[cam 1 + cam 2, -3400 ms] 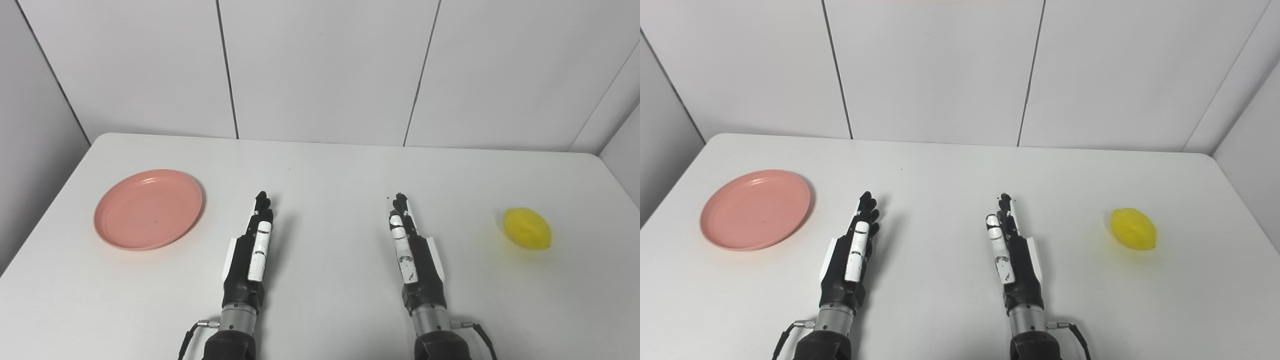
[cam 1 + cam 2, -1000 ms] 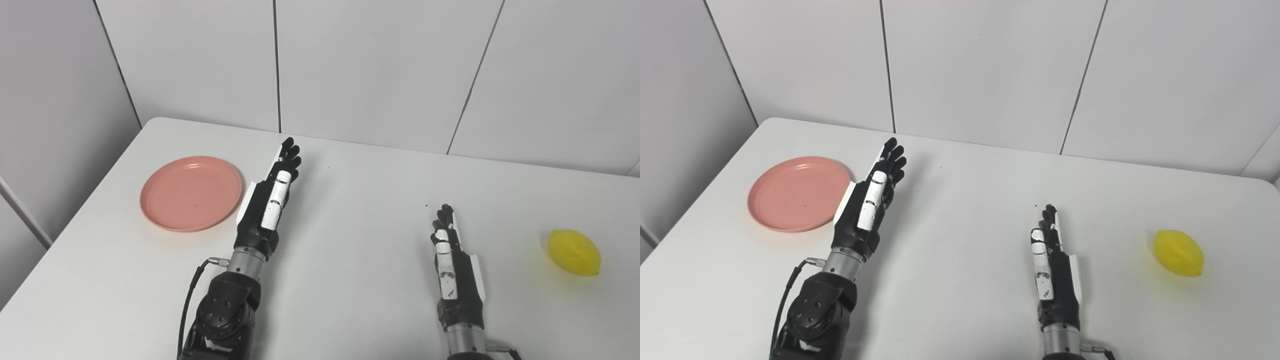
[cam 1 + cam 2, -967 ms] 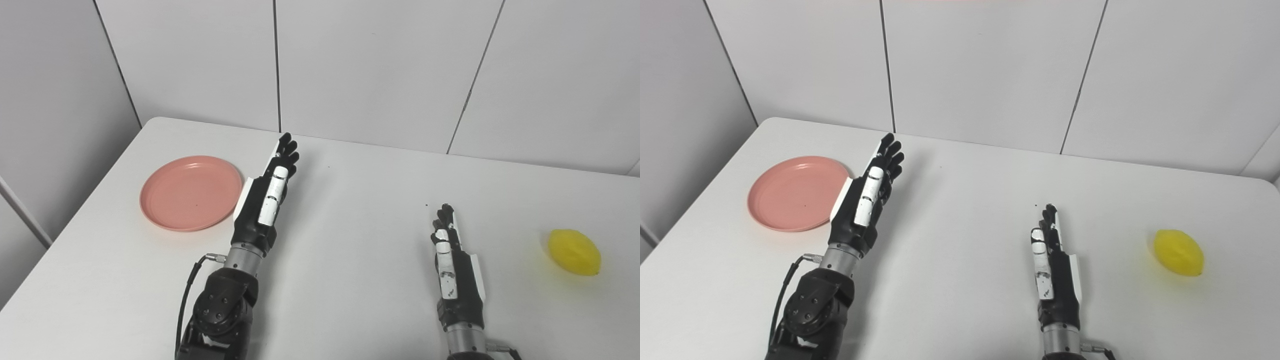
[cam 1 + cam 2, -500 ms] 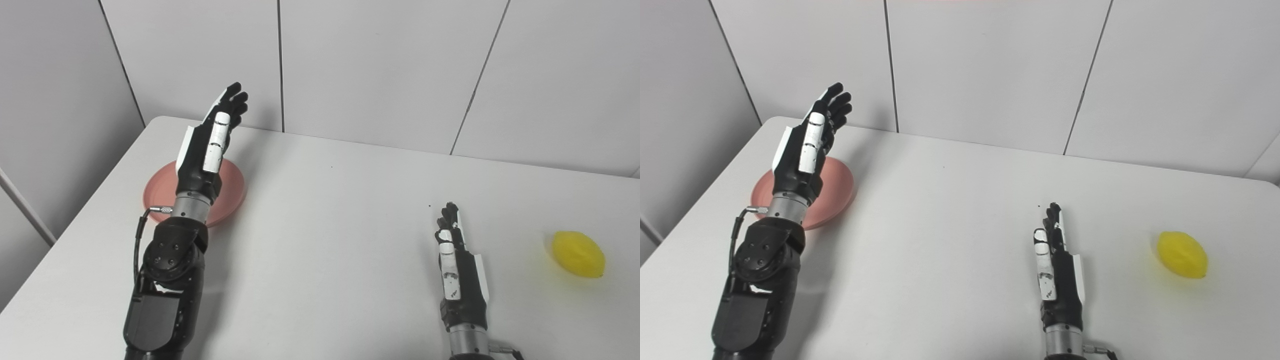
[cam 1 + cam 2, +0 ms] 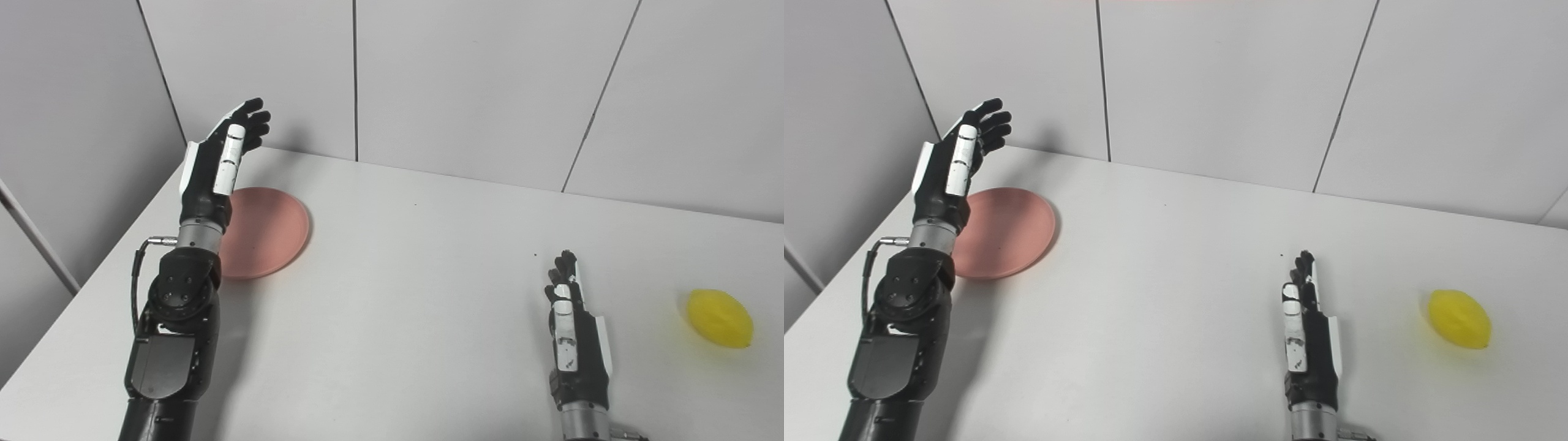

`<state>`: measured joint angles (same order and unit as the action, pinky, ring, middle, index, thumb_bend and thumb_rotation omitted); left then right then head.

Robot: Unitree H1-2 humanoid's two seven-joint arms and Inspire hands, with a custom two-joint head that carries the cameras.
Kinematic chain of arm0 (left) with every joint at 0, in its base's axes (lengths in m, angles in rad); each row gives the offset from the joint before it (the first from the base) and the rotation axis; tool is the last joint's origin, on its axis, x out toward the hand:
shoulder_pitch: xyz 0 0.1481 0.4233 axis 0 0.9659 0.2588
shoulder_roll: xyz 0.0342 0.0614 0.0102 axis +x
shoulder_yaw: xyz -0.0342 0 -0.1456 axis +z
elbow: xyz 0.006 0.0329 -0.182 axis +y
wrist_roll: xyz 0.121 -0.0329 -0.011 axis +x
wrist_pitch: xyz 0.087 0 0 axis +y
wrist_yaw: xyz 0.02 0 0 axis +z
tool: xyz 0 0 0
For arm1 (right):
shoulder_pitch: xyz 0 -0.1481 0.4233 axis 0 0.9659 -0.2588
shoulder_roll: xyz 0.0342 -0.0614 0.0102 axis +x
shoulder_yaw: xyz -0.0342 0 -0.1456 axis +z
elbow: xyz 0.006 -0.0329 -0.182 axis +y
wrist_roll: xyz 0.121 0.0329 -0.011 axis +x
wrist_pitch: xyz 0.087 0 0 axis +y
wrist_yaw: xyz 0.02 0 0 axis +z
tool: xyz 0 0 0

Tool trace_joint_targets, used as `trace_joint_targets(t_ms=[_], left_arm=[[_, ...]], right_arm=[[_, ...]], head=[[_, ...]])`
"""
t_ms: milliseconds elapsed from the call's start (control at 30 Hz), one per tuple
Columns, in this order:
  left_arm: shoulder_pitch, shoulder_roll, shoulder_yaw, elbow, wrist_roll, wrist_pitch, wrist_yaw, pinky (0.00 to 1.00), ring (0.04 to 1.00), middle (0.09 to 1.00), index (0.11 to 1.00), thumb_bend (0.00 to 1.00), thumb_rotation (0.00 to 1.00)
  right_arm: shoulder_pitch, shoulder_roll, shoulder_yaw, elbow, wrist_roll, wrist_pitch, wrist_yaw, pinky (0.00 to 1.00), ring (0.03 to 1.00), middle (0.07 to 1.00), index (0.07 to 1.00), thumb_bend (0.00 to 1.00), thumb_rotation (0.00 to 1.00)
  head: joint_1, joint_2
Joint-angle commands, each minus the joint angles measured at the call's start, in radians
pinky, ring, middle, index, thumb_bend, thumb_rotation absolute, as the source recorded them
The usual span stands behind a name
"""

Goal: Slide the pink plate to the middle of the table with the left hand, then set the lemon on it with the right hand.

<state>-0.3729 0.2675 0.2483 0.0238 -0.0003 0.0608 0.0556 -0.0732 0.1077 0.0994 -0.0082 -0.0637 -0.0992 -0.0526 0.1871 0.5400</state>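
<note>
The pink plate (image 5: 269, 229) lies flat on the white table (image 5: 404, 294) at the far left. My left hand (image 5: 217, 165) is raised in the air over the plate's left rim, open, fingers stretched and slightly curled, holding nothing; its forearm hides the plate's left part. The yellow lemon (image 5: 719, 318) lies at the right edge of the table. My right hand (image 5: 572, 343) rests low near the table at the front right, open and empty, well left of the lemon. Both also show in the right eye view: left hand (image 5: 952, 165), lemon (image 5: 1459, 319).
Grey wall panels (image 5: 478, 79) stand close behind the table's far edge. A side wall (image 5: 73, 122) runs along the left, near my raised left hand. The table's left edge falls away just left of the plate.
My left hand has risen and swung left from beside the plate's right rim to above its left side. The camera has panned a little. The right hand, plate and lemon have stayed put.
</note>
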Motion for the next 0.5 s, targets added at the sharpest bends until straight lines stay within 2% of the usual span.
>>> trace_joint_targets(t_ms=[0, 67, 167, 300, 467], left_arm=[[-0.036, 0.037, 0.009, -0.002, 0.034, -0.049, 0.03, 0.81, 0.776, 0.769, 0.751, 0.63, 1.0], [-0.032, 0.049, 0.014, 0.011, 0.046, -0.053, 0.038, 0.78, 0.769, 0.766, 0.75, 0.64, 1.0], [-0.026, 0.068, 0.029, 0.051, 0.038, -0.096, 0.04, 0.75, 0.754, 0.758, 0.743, 0.62, 1.0], [-0.021, 0.082, 0.039, 0.098, 0.043, -0.138, 0.042, 0.75, 0.748, 0.755, 0.74, 0.61, 1.0], [-0.014, 0.097, 0.046, 0.13, 0.058, -0.144, 0.05, 0.76, 0.758, 0.762, 0.745, 0.67, 1.0]], right_arm=[[-0.009, -0.002, -0.001, -0.018, 0.002, -0.046, 0.006, 1.0, 1.0, 1.0, 1.0, 0.57, 1.0], [-0.008, -0.003, -0.002, -0.013, 0.006, -0.053, 0.008, 1.0, 1.0, 1.0, 1.0, 0.57, 1.0], [-0.011, -0.003, -0.004, -0.006, 0.008, -0.056, 0.006, 1.0, 1.0, 1.0, 1.0, 0.56, 1.0], [-0.016, -0.005, -0.004, 0.003, 0.007, -0.058, 0.006, 1.0, 1.0, 1.0, 1.0, 0.57, 1.0], [-0.02, -0.007, -0.005, 0.007, -0.004, -0.06, 0.001, 1.0, 1.0, 1.0, 1.0, 0.57, 1.0]], head=[[0.001, 0.001], [0.001, 0.001], [-0.003, -0.004], [-0.01, -0.01], [-0.008, -0.009]])
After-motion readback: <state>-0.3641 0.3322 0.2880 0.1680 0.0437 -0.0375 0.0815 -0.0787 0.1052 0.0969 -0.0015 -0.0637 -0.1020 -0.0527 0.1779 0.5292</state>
